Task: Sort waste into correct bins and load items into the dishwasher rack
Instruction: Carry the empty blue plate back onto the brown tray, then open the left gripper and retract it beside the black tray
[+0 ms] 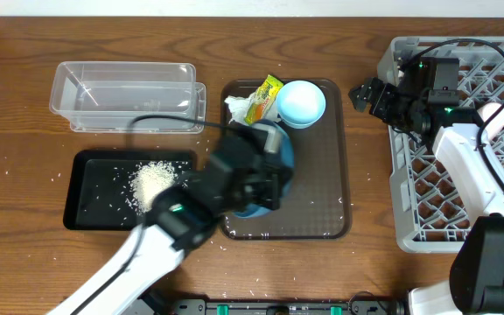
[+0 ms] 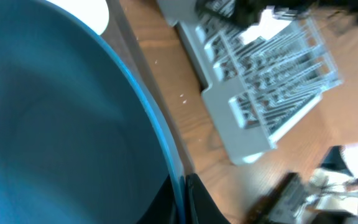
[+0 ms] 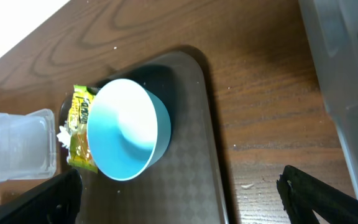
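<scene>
My left gripper (image 2: 180,186) is clamped on the rim of the large dark-blue round dish (image 2: 55,124), one finger on either side, over the flat brown serving tray (image 1: 322,192). My right gripper (image 3: 179,199) hangs empty with its fingers wide apart. The small light-blue bowl (image 3: 126,130) sits just ahead of it on that tray, touching the yellow-green printed wrapper (image 3: 79,134).

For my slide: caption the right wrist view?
Light-blue bowl on brown tray, yellow wrapper beside it, right gripper open.
</scene>
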